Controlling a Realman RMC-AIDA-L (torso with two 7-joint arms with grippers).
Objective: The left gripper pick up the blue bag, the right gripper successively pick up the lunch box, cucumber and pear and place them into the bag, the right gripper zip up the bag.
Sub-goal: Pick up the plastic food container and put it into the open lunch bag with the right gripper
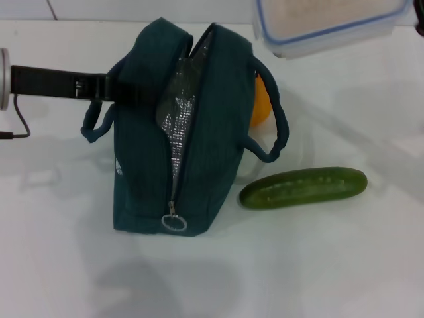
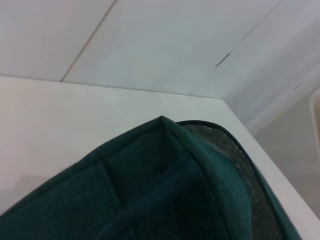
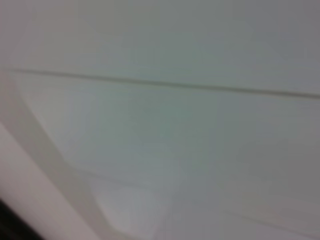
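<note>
The blue bag [image 1: 212, 146] stands upright on the white table, unzipped, with its silvery lining [image 1: 182, 106] showing and the ring pull [image 1: 174, 223] at the near end. My left gripper [image 1: 109, 89] reaches in from the left and is shut on the bag's upper left side by a handle; the left wrist view shows the bag [image 2: 165, 190] up close. The lunch box [image 1: 324, 20] hangs in the air at the top right, held at its right end by my right gripper [image 1: 420, 25], which barely shows. The cucumber [image 1: 303, 187] lies right of the bag. The pear [image 1: 260, 103] peeks out behind it.
A black cable [image 1: 20, 122] loops from the left arm. The table's far edge meets a white wall [image 2: 150, 40]. The right wrist view shows only pale surface.
</note>
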